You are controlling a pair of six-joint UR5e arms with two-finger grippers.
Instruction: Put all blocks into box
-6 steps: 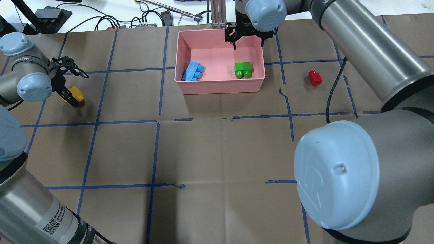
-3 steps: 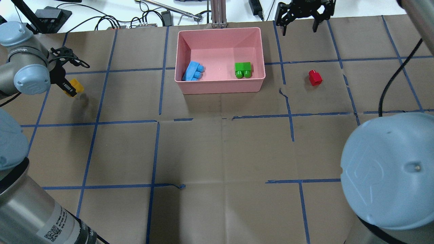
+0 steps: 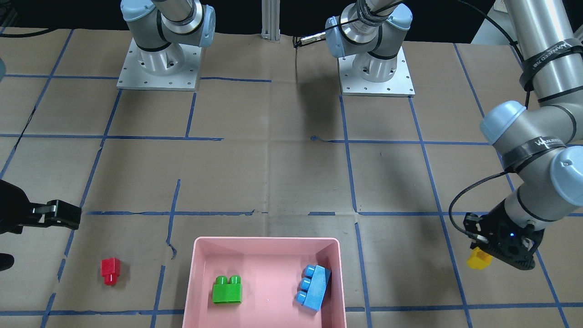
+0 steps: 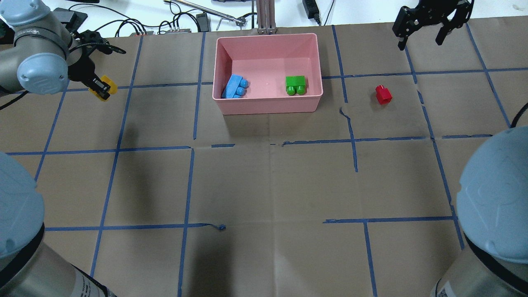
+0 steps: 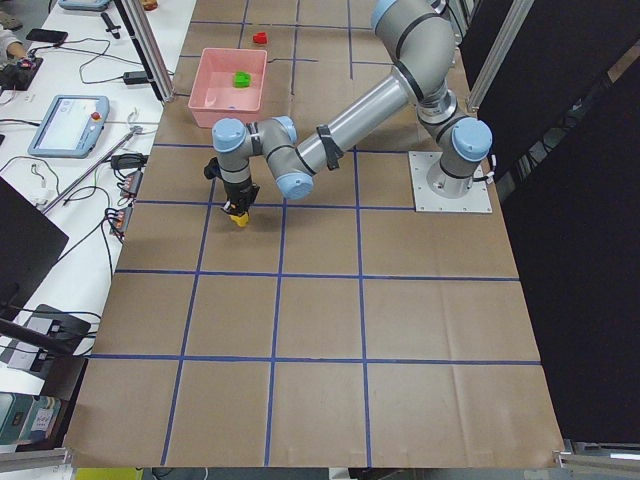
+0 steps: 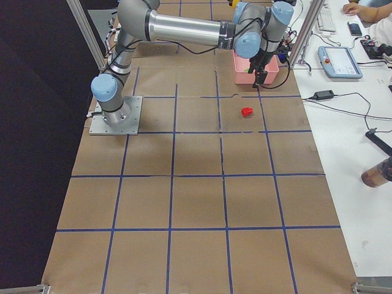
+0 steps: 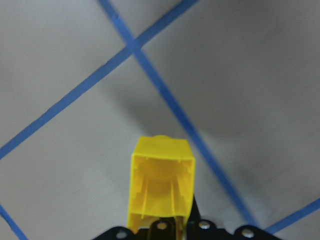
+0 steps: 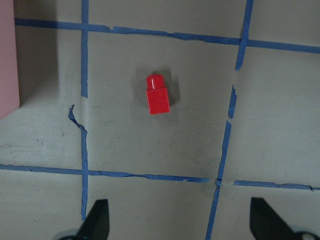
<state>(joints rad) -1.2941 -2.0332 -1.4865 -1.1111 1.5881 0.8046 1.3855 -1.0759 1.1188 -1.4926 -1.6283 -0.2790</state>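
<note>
Gripping the yellow block [image 4: 105,85] between its closed fingers, the left gripper [image 4: 99,86] hangs above the brown paper-covered table [image 4: 264,177], well to the left of the pink box [image 4: 267,105]; the wrist camera shows the block's hollow underside facing the lens, with blue tape lines [image 7: 165,95] crossing below it. Further right, the box sits near the table's far edge and holds two blocks: the light blue block [image 4: 234,86], which appears to lean against the left wall, though the angle leaves that uncertain, and the green block [image 4: 295,84], lying on the floor nearer the right wall. Right again, the red block [image 4: 383,94] rests alone on the table, apart from the box. At the far right, the right gripper [image 4: 421,35] hovers with its fingers spread wide and nothing between them, beyond the red block, which its wrist camera sees lying ahead of the fingertips [image 8: 97,217].
</note>
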